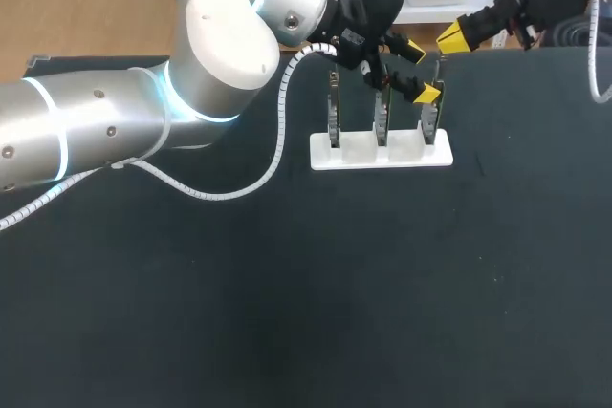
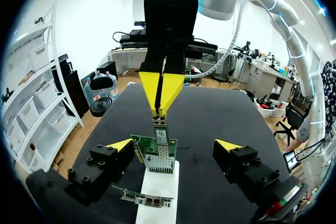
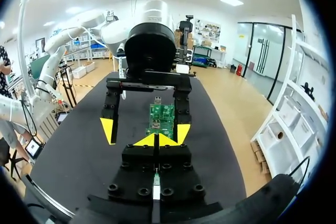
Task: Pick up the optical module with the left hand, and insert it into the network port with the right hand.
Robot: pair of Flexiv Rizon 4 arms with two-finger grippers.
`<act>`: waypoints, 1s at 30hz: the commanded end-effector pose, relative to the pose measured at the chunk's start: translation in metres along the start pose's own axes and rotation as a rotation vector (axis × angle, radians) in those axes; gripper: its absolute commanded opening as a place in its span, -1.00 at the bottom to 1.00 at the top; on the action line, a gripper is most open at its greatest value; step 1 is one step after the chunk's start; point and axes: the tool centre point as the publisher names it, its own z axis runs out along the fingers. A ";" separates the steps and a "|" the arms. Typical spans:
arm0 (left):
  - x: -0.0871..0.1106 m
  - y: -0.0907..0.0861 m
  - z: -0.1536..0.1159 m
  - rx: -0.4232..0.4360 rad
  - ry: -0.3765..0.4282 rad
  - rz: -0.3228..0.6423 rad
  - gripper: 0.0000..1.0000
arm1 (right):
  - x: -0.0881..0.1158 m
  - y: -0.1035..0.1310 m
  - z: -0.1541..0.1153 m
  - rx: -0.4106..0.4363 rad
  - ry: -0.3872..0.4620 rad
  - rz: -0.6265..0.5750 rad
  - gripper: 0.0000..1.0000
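While the right gripper (image 2: 160, 103) pinches the metal optical module (image 2: 160, 125) between 2 yellow tips, it stands upright.
Its end meets the silver network port (image 2: 159, 162) on a green board (image 2: 148, 144); the left gripper (image 2: 174, 145) straddles both, fingers wide apart.

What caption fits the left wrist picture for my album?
Right gripper holds the optical module at the top of the green card, flanked by the open left gripper.

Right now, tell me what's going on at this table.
The right gripper is shut on the small module, holding it tip-down at the top of a green circuit card standing in a white rack. The left gripper is open, its fingers either side of that card, gripping nothing.
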 end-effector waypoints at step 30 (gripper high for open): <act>0.000 0.001 0.000 0.003 0.002 0.001 1.00 | 0.014 0.005 0.011 -0.042 -0.012 0.058 -1.00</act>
